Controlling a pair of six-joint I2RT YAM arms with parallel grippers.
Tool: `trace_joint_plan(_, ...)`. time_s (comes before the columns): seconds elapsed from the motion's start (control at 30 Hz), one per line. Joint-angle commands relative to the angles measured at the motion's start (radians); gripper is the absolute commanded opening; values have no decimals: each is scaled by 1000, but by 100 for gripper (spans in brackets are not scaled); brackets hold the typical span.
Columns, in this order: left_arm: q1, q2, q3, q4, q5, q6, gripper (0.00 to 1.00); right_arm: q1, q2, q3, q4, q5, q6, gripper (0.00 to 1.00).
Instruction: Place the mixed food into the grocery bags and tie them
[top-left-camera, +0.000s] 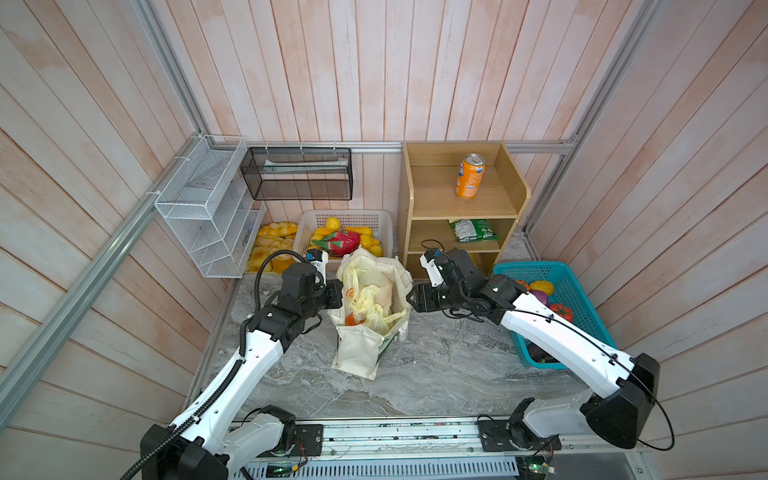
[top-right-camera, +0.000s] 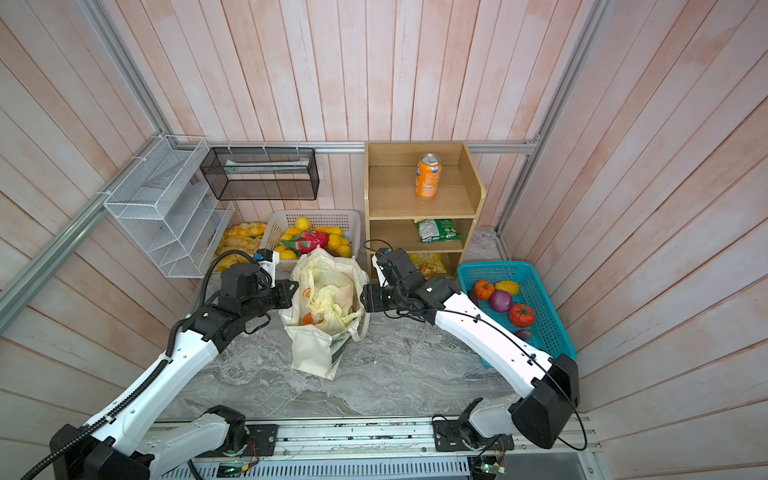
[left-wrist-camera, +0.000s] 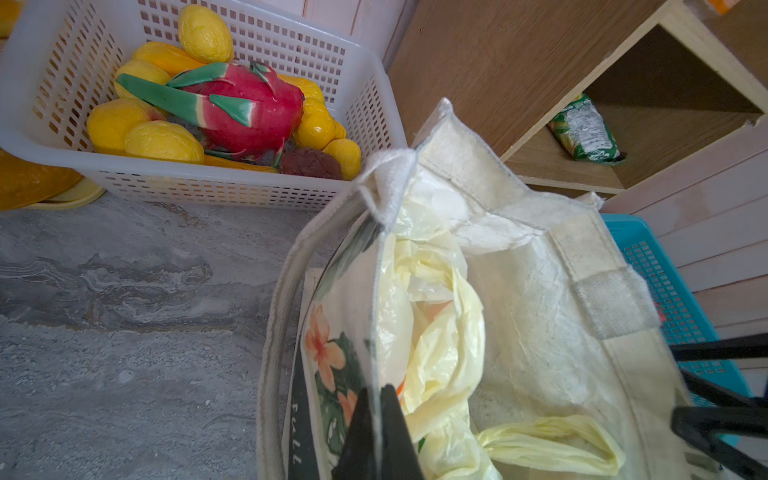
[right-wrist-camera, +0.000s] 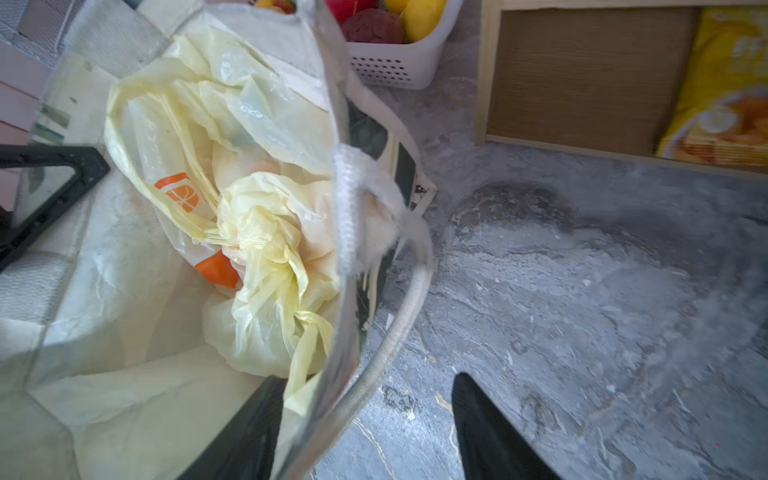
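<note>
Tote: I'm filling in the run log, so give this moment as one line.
left gripper: shut on tote rim | right gripper: open, straddling opposite rim | plastic bag: inside tote

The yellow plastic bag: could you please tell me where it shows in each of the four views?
Top view: the plastic bag sits mid-picture, inside the tote, between the arms.
Top view: the bag is left of centre, inside the tote.
Left wrist: the bag is lower middle, within the tote.
Right wrist: the bag is left of centre, crumpled.
Shared landmark: the white basket of fruit, in all four.
</note>
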Motion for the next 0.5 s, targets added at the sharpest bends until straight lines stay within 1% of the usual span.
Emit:
trace_joint_plan(0.0,4,12,-11,84,65,-8,0,-6,83,76,133,-147,13,18)
trace_joint_plan(0.03,3,16,-12,98,85,-17,0,-6,112,111,140,-178,0,4)
trace_joint_plan(0.07,1,19,-14,117,112,-33,0,-7,141,159,142,-203,-7,0)
trace_joint_plan(0.17,-25,32,-24,191,161,-86,0,-6,206,287,150,-250,-8,0)
trace_joint_plan(0.3,-100,79,-10,275,161,-129,0,-10,271,377,174,-303,2,0)
trace_joint_plan(0.37,-114,112,4,289,161,-136,0,-14,290,371,173,-303,5,0)
trace_joint_plan(0.47,-117,139,6,300,164,-144,0,-21,275,295,216,-317,25,0)
